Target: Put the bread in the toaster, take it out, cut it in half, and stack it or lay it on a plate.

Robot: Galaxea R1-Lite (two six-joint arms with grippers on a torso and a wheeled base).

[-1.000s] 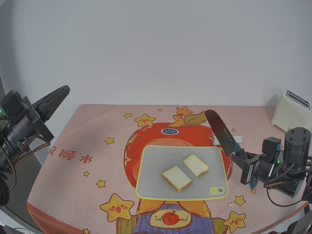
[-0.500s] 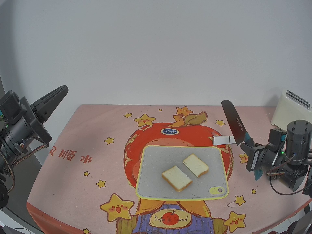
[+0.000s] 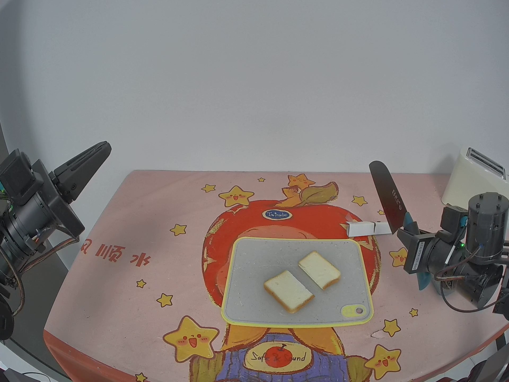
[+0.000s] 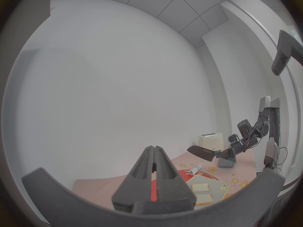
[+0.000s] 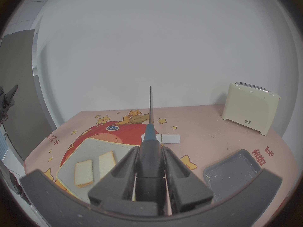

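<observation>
The right gripper (image 3: 412, 242) has its jaws closed tight around the handle of a knife (image 3: 389, 197). In the right wrist view, the two dark fingers (image 5: 121, 171) press against either side of the handle, with the blade (image 5: 151, 111) standing edge-on straight ahead. The blade points up and away from the robot, held in the air over the right part of the table (image 3: 159, 250). Just beneath the blade lies a small white block (image 3: 366, 228), beside the far right corner of the cutting board (image 3: 249, 250).

The left gripper (image 3: 85, 165) hangs off the table's left edge, raised well above it. Its jaws are pressed together with only a thin seam between them, and they hold nothing; the left wrist view shows the closed fingers (image 4: 167, 174) aimed across the room.

The bread is already cut in two. The nearer half (image 3: 289, 291) and the farther half (image 3: 319, 269) lie flat, side by side and slightly apart, on the grey, yellow-rimmed cutting board in the middle of the table. Both halves are well apart from either gripper.

A cream toaster (image 3: 474, 179) stands at the table's far right corner. In the right wrist view, a shallow grey tray (image 5: 232, 172) sits in front of the toaster (image 5: 251, 106), near the table's right edge.
</observation>
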